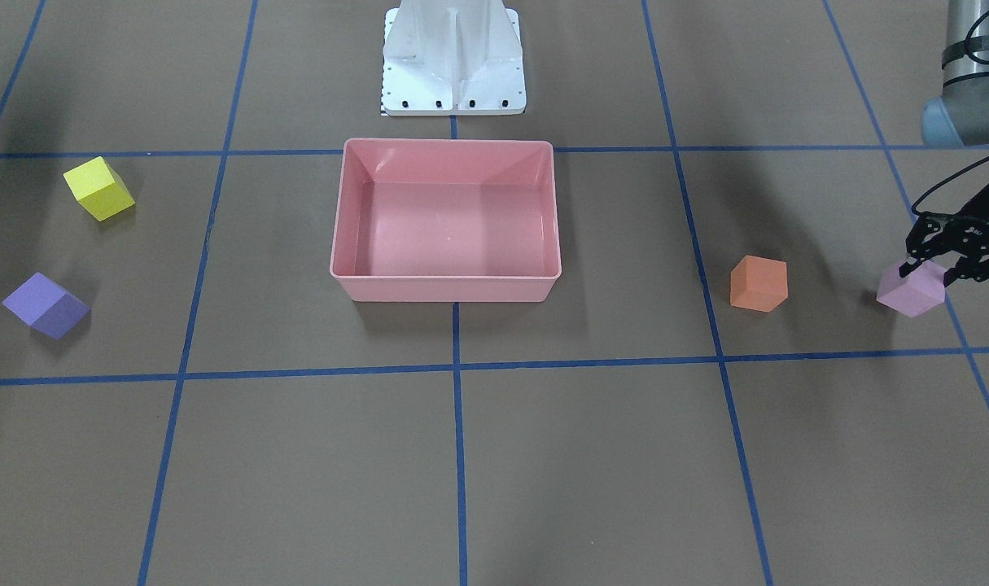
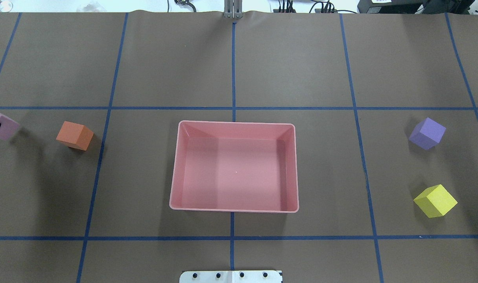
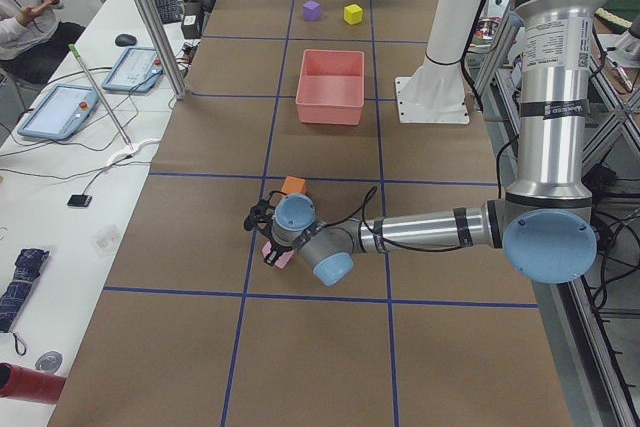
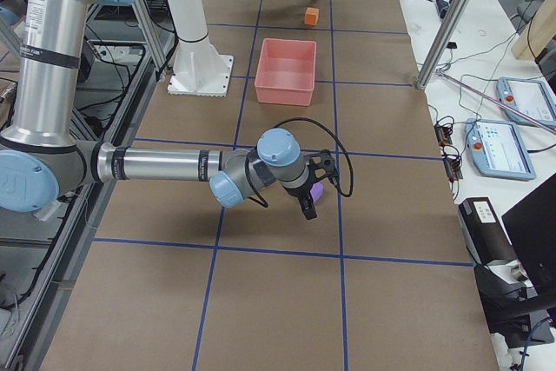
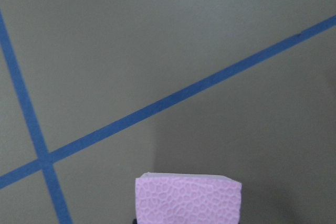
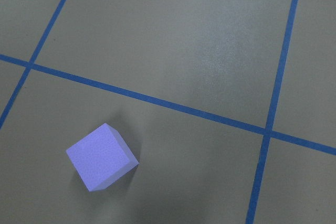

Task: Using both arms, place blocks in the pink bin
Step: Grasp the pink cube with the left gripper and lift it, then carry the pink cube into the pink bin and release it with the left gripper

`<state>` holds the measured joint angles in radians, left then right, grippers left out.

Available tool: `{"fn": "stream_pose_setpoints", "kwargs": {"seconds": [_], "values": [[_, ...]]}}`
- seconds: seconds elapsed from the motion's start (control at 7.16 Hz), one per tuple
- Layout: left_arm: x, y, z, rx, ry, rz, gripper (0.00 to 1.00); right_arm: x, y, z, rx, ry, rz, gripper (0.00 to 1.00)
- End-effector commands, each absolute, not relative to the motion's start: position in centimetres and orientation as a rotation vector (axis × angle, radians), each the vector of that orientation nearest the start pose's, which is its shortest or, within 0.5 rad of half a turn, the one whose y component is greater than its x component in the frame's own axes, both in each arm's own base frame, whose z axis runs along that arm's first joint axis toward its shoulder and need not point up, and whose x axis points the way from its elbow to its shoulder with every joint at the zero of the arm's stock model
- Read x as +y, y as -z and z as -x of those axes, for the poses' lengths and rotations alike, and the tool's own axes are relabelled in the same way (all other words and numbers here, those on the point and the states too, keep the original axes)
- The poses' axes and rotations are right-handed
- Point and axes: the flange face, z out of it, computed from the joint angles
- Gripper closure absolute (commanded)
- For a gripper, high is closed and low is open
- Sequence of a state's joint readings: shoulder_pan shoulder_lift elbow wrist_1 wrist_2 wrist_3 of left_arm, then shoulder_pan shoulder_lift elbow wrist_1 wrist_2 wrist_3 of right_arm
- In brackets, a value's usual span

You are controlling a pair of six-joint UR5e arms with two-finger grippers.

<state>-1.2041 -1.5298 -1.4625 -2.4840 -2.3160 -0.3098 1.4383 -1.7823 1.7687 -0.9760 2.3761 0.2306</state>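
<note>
The empty pink bin (image 1: 445,290) (image 2: 234,209) stands mid-table. My left gripper (image 1: 927,275) is shut on the light pink block (image 1: 911,295) (image 2: 4,126) (image 5: 188,200) at the table's left end, raised above the surface. The orange block (image 1: 758,283) (image 2: 74,135) lies beside it, toward the bin. The purple block (image 1: 45,305) (image 2: 427,133) (image 6: 101,157) and the yellow block (image 1: 97,189) (image 2: 435,201) lie at the right end. My right gripper (image 4: 314,187) hovers over the purple block, and it is open.
The white robot base (image 1: 453,57) (image 2: 231,276) stands behind the bin. Blue tape lines grid the brown table. A side bench with tablets (image 3: 60,107) and a seated operator (image 3: 25,7) runs along the edge opposite the base.
</note>
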Motion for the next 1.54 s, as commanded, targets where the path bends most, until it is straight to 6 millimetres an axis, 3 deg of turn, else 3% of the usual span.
{"fn": "stream_pose_setpoints", "kwargs": {"seconds": [0.0,0.14,0.42,0.7,0.84,1.12,1.26,1.4], "values": [[-48.8,-49.8,-11.8,0.95,-0.219,-0.395,0.58,-43.2,-58.0,-0.2,-0.886,0.088,-0.375,0.01],[-48.8,-45.2,-13.8,0.989,-0.183,-0.39,0.58,-43.2,-57.3,0.9,-0.902,0.055,-0.349,0.01],[-49.3,-37.2,-20.8,1.106,-0.141,-0.351,0.57,-45.5,-54.3,3.1,-0.937,0.001,-0.336,0.01],[-48.7,-29.5,-29.5,1.168,-0.098,-0.316,0.57,-46.5,-53.8,3.8,-0.934,0.009,-0.342,0.01],[-48.3,-24.7,-33.2,1.172,-0.081,-0.299,0.57,-47.0,-53.7,4.3,-0.925,0.013,-0.342,0.01],[-43.7,-15.8,-43.1,1.148,-0.07,-0.261,0.56,-48.0,-53.6,6.0,-0.918,0.044,-0.348,0.0],[-41.1,-12.5,-46.5,1.138,-0.064,-0.255,0.51,-48.1,-53.3,6.4,-0.92,0.066,-0.359,0.01],[-38.8,-12.2,-48.9,1.123,-0.064,-0.267,0.01,-48.1,-53.2,6.4,-0.925,0.075,-0.36,0.0]]}}
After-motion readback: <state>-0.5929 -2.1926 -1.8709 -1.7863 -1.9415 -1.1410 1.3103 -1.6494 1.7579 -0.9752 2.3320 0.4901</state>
